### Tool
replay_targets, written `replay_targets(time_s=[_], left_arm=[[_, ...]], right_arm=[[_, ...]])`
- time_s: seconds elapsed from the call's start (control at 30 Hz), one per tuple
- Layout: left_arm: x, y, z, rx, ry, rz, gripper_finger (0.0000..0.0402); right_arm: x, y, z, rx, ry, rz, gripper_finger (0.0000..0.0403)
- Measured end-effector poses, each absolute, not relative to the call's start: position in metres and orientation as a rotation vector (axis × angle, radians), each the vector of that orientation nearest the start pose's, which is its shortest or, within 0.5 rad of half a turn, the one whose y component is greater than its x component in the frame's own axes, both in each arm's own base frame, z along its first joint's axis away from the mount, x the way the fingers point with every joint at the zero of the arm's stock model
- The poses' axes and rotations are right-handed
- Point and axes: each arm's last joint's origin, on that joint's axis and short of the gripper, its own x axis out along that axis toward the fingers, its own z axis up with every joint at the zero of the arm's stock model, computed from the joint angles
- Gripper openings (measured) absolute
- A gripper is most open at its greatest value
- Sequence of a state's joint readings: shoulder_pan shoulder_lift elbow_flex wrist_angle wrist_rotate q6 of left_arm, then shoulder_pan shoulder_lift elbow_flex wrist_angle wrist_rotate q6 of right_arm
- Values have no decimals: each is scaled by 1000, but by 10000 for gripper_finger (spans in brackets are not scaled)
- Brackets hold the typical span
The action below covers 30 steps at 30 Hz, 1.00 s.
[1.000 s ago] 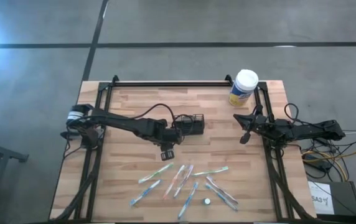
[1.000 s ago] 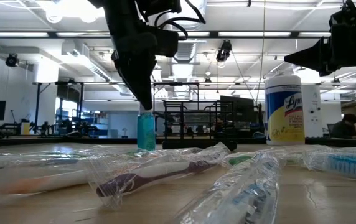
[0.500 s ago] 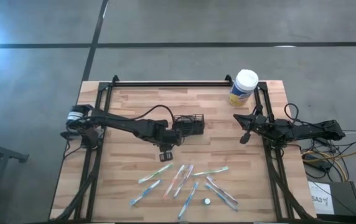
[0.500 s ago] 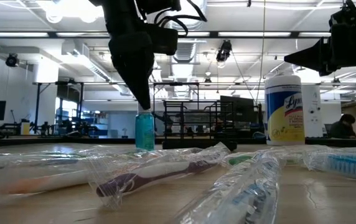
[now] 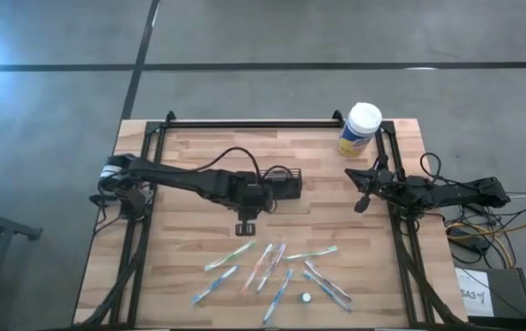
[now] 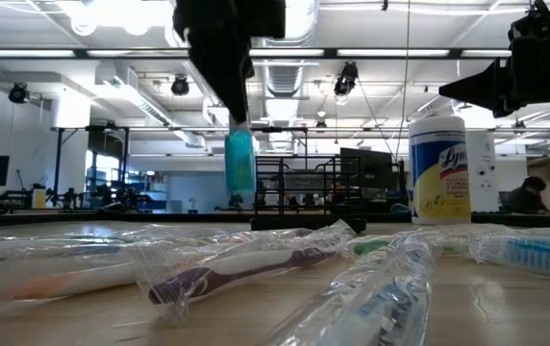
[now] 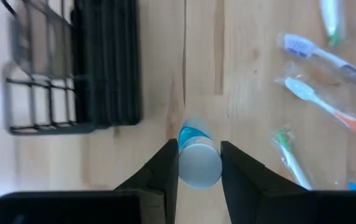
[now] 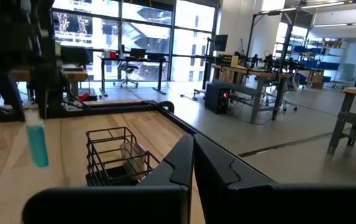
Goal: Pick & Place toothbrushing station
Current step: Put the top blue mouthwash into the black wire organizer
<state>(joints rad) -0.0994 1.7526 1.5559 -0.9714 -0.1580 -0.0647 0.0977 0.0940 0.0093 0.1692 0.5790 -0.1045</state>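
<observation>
Teal tube (image 6: 239, 160) hangs pinched in my left gripper (image 7: 199, 163), lifted just beside the black mesh caddy (image 5: 281, 184) near the table's centre; next I carry it over and lower it inside. Right gripper (image 5: 362, 190) waits, fingers pressed together, at the right edge.

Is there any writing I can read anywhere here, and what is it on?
"Ly": large white letters, cut off, on the wipes canister; its smaller print is too blurred.
"SA3": on a white sheet on the floor beside the table; other marks there are unreadable.
Toothbrush wrappers: no legible text.
</observation>
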Motion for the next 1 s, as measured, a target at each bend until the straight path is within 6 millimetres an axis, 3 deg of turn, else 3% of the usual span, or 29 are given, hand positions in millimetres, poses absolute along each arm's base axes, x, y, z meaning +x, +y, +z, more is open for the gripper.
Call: replay_targets(time_s=[0.33, 0.5, 0.67, 0.83, 1.0], left_arm=[[356, -26, 347, 154, 1060, 46, 93], [360, -17, 367, 204, 1031, 35, 93], [372, -7, 372, 309, 1034, -7, 93], [387, 0, 363, 477, 1062, -93, 93], [394, 12, 357, 537, 1080, -116, 93]], right_arm=[[99, -6, 175, -75, -54, -485, 8], [99, -6, 175, -78, -54, -485, 8], [99, -6, 175, -81, -53, -485, 8], [99, -6, 175, -81, -52, -485, 8], [99, -6, 174, -85, -43, -484, 8]])
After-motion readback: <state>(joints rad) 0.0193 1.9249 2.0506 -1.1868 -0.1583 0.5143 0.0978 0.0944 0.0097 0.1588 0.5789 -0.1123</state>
